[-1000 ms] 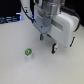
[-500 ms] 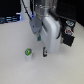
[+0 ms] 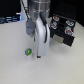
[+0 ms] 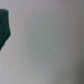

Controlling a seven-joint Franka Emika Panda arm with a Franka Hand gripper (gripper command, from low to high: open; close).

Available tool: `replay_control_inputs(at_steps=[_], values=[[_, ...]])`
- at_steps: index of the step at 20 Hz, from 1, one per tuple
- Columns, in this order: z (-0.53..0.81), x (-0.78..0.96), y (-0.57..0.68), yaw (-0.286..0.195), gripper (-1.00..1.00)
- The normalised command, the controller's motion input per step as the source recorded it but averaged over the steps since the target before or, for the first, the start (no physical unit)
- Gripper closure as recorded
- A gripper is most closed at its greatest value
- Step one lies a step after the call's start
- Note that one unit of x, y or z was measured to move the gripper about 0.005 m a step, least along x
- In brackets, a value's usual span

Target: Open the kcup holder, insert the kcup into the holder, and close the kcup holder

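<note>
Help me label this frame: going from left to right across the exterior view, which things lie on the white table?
kcup → robot's pincer, just beside the cup → kcup holder, farther back on the exterior view's right.

The arm (image 3: pixel 39 22) was pale silver-grey, a smooth, rounded casing with a soft sheen, broad at the top of the exterior view and narrowing downward. A dark, nearly black band crossed its upper section, and a darker grey seam curved along the lower housing. The gripper (image 3: pixel 38 54) at its end was the same light grey; its fingers were too blurred to make out.
</note>
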Motion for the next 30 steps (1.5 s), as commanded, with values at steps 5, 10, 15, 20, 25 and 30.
replay_control_inputs(at_steps=[5, 10, 15, 20, 25, 30], values=[[-0.41, -0.29, -0.39, -0.316, -1.00], [-0.41, -0.19, -0.38, -0.313, -1.00], [-0.33, -0.08, -0.34, -0.308, -1.00], [-0.15, -0.01, -0.11, -0.251, 1.00], [0.00, -0.04, -0.01, -0.142, 1.00], [-0.01, -0.03, -0.01, -0.065, 1.00]])
